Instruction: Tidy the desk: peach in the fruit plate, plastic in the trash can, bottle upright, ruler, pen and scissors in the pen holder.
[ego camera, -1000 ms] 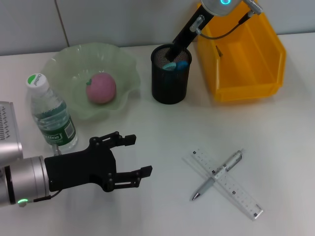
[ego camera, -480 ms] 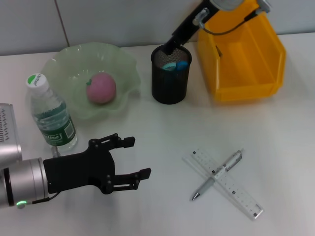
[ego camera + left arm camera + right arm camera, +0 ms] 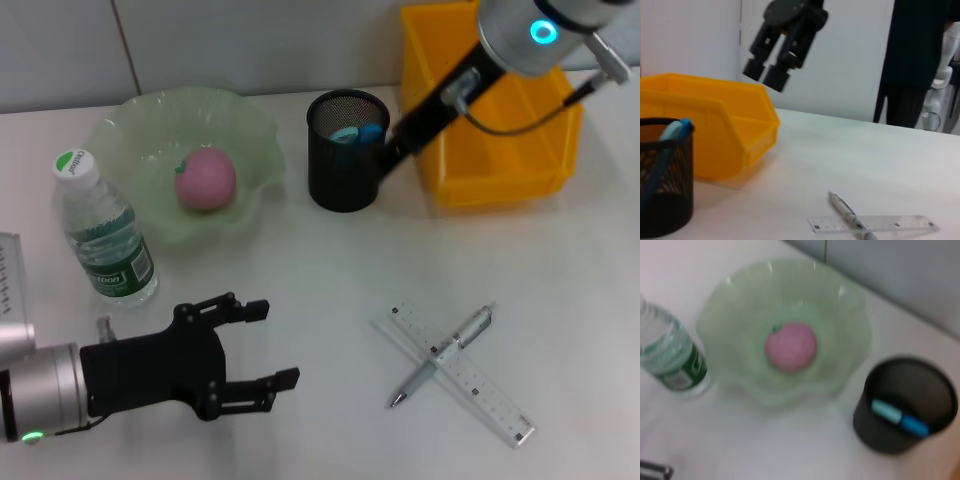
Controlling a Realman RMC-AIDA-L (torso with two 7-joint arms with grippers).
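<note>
Silver arms, black grippers, a cyan ring light, grey cables.

peach (image 3: 791,346) in fruit plate (image 3: 730,300) | bottle (image 3: 670,357) upright | pen holder (image 3: 905,407)

Scissors (image 3: 356,133) mostly hidden inside pen holder (image 3: 347,165), only blue handles showing
</note>
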